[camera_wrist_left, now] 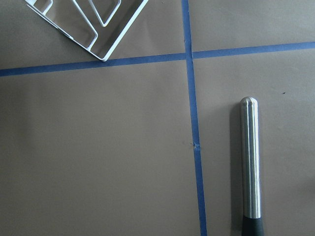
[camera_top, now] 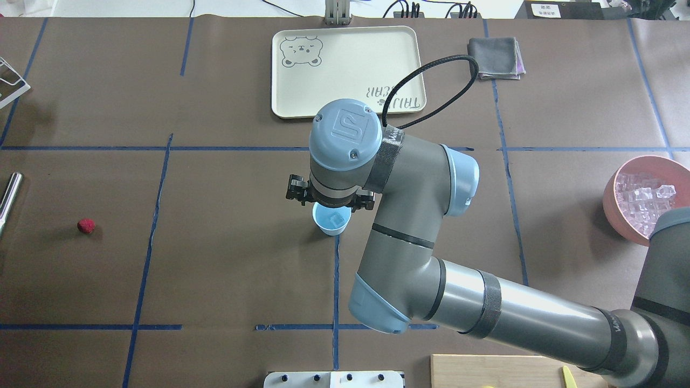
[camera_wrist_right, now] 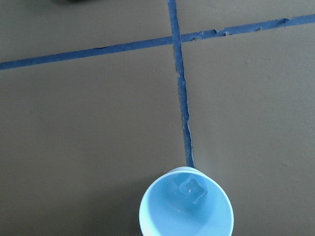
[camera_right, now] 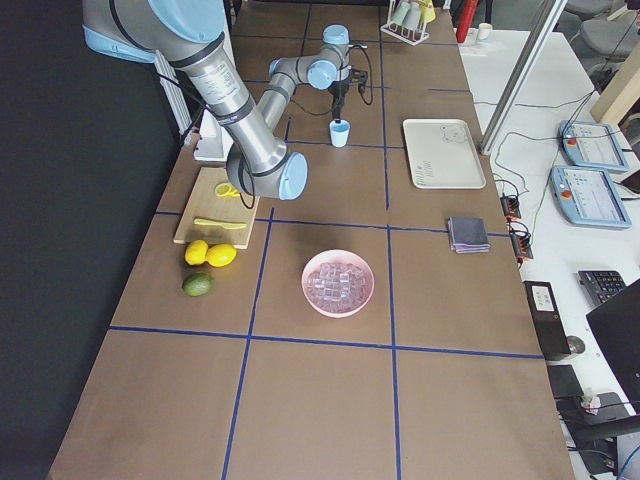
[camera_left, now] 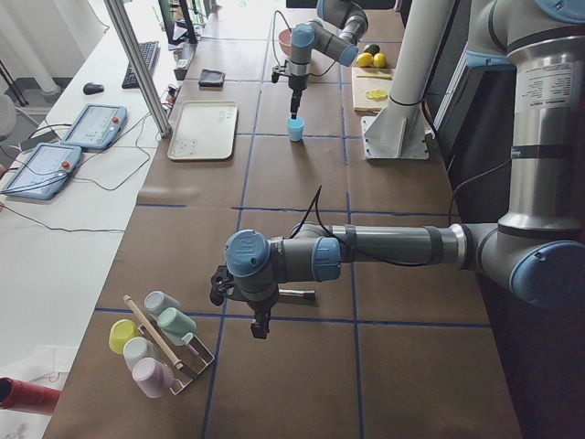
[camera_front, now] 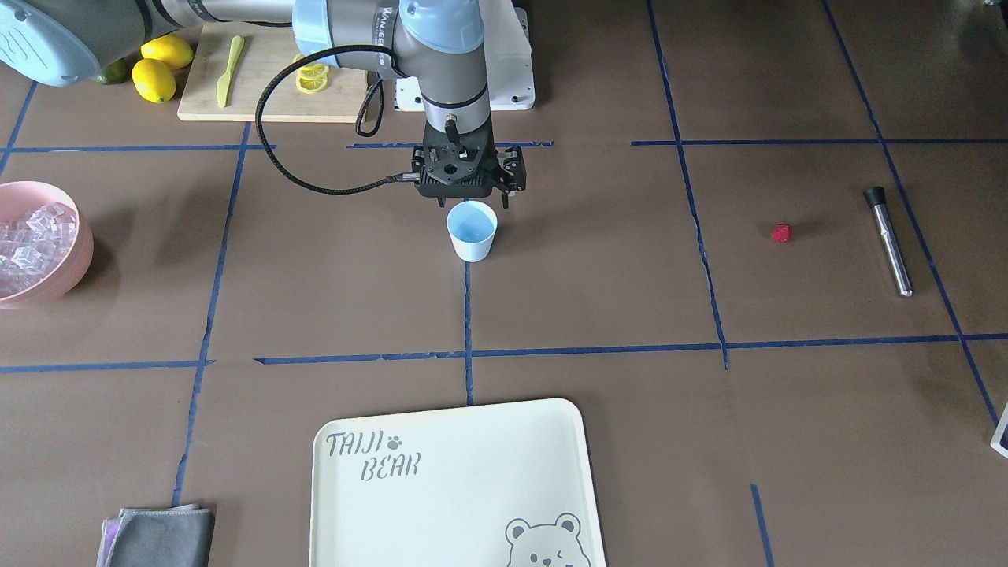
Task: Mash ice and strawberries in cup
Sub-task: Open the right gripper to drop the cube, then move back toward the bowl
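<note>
Right gripper [camera_front: 471,193] is held just above the cup [camera_front: 472,232], over the rim nearest the robot. Its jaws are spread wide open. The cup is stood upright at the end of a blue tape line [camera_front: 468,315] near the middle of the table [camera_front: 591,276], and one clear ice cube [camera_wrist_right: 193,187] is seen on its light blue bottom. Left gripper [camera_left: 260,326] is hung low over the table's left end. It is caught only in the side view, so its grip cannot be told. A metal muddler [camera_wrist_left: 250,157] with a black end is laid flat below its wrist camera, near a corner of a white wire rack [camera_wrist_left: 102,59]. The strawberry [camera_front: 780,232] is found lying on the table near the muddler, well apart from the cup. More ice [camera_front: 27,240] is piled in a pink bowl [camera_front: 79,264] at the right end. A cream tray [camera_front: 472,441] is set on the operators' side of the cup.
</note>
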`<state>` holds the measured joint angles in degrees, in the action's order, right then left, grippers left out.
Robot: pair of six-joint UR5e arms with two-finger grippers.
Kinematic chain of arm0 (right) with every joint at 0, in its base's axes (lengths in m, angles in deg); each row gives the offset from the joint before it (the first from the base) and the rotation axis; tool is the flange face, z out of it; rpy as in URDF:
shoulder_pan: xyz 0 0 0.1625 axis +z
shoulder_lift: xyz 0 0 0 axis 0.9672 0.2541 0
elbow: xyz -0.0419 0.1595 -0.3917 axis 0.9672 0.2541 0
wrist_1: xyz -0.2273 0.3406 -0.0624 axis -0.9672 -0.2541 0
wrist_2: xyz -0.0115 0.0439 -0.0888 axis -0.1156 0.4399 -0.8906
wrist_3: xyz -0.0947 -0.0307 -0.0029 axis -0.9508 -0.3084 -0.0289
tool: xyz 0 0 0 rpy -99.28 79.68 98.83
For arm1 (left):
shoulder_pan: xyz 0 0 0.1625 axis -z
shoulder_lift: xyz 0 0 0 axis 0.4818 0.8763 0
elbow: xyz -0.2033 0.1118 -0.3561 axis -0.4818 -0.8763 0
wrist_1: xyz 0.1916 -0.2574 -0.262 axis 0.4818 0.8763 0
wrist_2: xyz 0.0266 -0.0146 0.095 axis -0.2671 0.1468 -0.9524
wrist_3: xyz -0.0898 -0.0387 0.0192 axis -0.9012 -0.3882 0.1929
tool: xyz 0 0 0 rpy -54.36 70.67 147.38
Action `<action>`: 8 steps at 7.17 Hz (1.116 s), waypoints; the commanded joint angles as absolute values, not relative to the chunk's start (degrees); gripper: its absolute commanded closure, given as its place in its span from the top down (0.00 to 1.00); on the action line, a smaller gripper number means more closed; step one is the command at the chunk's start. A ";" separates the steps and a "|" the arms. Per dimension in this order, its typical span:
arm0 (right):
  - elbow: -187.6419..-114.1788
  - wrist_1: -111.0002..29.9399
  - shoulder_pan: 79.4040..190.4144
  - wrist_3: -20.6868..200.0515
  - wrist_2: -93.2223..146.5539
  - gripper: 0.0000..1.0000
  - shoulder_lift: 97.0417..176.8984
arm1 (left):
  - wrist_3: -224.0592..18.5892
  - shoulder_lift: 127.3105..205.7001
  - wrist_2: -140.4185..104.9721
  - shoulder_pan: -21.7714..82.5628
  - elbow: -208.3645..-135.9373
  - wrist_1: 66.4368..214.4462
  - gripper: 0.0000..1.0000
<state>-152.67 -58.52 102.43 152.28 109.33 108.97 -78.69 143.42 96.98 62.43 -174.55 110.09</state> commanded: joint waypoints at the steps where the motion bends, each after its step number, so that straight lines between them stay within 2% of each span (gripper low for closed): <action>1: -153.71 -58.70 103.22 152.28 109.46 0.99 109.08 | -78.69 143.48 96.97 62.43 -174.61 110.12 1.00; 3: -164.38 -62.48 107.43 148.36 109.90 0.99 116.68 | -78.69 143.48 97.06 62.43 -174.61 110.12 1.00; 4: -174.01 -62.31 111.19 144.33 110.60 1.00 125.00 | -78.69 143.48 97.06 62.43 -174.96 110.12 1.00; 5: -180.02 -62.40 115.92 139.15 113.65 0.99 131.26 | -78.69 143.48 97.06 62.52 -175.13 110.03 1.00; 8: -183.86 -59.87 135.95 116.96 128.50 1.00 150.06 | -78.69 143.13 97.06 62.52 -175.84 110.03 1.00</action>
<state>-182.71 -61.49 127.79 127.86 123.45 141.44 -78.69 143.25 97.06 62.51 -175.72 110.03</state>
